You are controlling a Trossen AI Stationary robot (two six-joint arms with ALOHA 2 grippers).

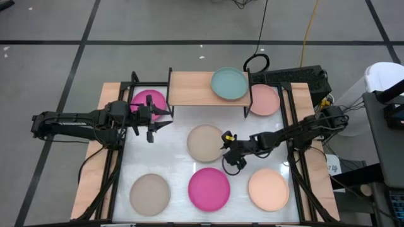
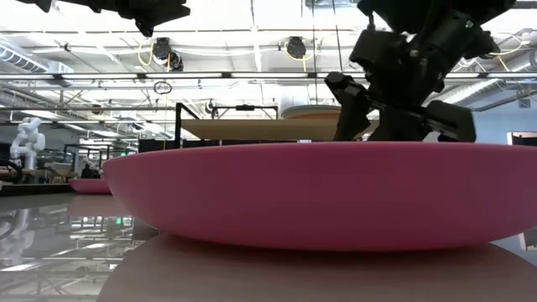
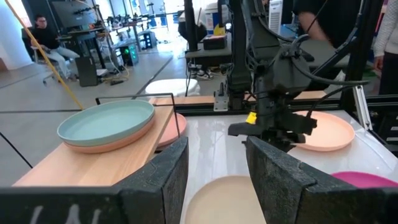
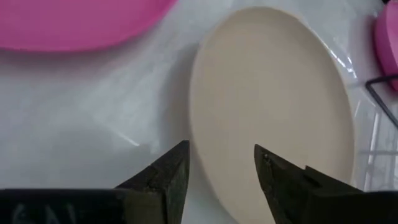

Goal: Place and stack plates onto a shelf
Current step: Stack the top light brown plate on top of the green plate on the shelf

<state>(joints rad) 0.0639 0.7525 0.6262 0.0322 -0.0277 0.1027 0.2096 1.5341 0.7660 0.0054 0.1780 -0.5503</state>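
Left wrist alone shows a person (image 3: 46, 38).

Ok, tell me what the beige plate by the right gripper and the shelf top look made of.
Beige plate: looks like matte plastic or a composite, smooth and even, with only soft glare; the exact material is unclear. Shelf top: light wood or wood laminate, pale with faint grain, on thin black metal legs.

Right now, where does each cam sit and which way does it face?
High: overhead, straight down on the white table; both arms show.
Low: table height, behind the magenta plate; right gripper above.
Left wrist: over its open gripper toward the shelf and teal plate.
Right wrist: down past its open gripper onto the beige plate.
Both wrist views share the beige plate.
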